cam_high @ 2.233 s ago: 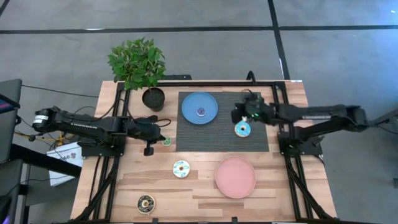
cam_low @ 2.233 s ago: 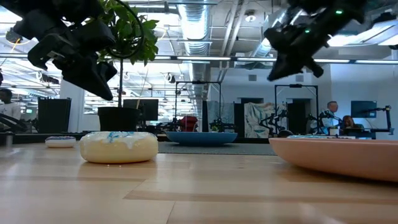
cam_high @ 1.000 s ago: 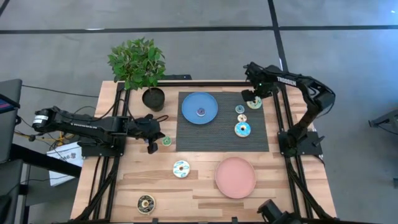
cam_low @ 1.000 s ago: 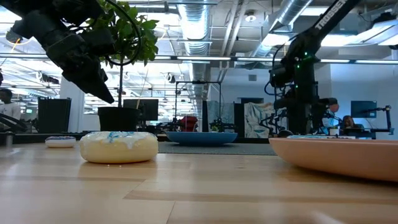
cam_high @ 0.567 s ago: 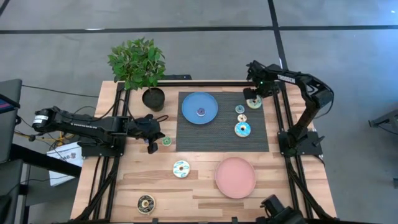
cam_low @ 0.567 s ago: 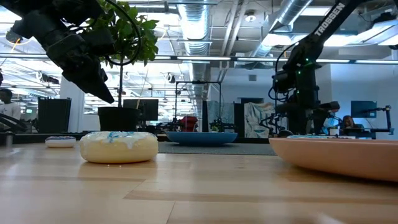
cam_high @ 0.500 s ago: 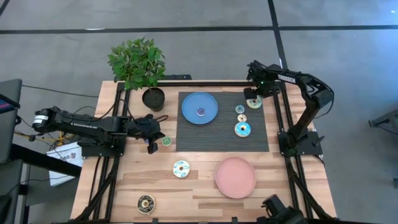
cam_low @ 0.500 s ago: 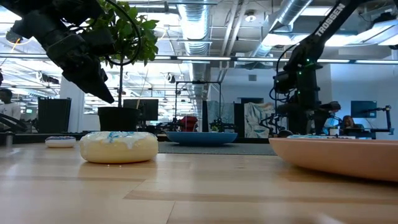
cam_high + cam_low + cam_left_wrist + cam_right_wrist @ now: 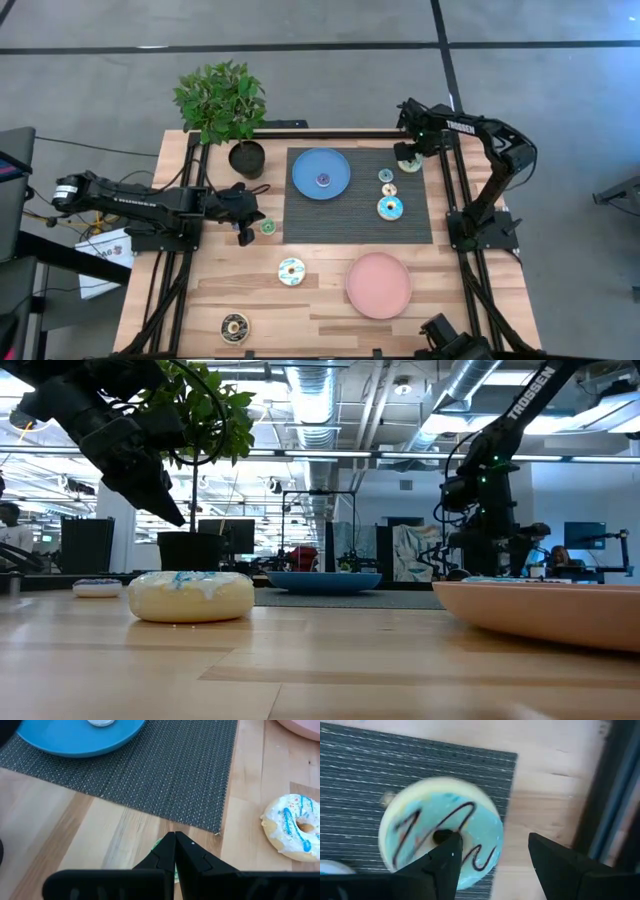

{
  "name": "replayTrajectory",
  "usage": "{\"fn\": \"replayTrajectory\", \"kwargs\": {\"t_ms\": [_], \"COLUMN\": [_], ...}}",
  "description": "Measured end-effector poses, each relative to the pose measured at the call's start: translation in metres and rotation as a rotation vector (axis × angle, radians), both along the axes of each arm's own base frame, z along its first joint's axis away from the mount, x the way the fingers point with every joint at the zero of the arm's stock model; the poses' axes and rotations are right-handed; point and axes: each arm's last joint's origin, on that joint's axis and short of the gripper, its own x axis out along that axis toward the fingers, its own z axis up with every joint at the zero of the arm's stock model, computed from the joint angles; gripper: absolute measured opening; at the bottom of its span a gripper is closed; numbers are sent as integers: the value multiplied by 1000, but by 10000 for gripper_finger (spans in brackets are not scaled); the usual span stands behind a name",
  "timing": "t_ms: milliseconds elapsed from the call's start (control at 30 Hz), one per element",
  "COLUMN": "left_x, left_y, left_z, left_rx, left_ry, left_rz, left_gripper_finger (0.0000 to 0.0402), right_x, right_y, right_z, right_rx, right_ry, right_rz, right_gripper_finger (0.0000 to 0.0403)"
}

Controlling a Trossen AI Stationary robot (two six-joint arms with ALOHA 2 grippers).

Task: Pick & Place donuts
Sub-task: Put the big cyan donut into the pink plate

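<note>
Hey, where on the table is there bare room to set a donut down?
Bare wood lies between the cream donut and the pink plate, and to the right of the dark brown donut. The mat's right end is crowded: four donuts and the right gripper.

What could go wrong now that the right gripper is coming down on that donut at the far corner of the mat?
1. The right gripper is open with one finger over the hole of the light blue-iced donut, which lies on the mat's edge; closing may nudge it off.
2. The dark frame rail runs close by; a finger could hit it.
3. The left gripper is shut by the small green donut and could bump it.
</note>
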Motion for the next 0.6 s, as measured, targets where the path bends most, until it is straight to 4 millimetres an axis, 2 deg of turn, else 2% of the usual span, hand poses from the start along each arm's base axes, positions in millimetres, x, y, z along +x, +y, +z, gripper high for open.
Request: {"fn": "replayTrajectory", "kwargs": {"t_ms": [100,300,600], "left_x": [0,0,0], "left_y": [0,0,0], "left_z": [0,0,0], "left_rx": [-2,-1,-8], "left_ry": [0,0,-1], "left_rz": [2,2,5], "left_gripper_finger": [0,0,0], "right_x": [1,7,16], "right_y": [1,1,7], "right_z": [0,0,-18], "right_rx": [49,28,37], "right_ry": [-71,-90,43], "right_rz": [49,45,84], "right_gripper_finger": [216,216,216]}}
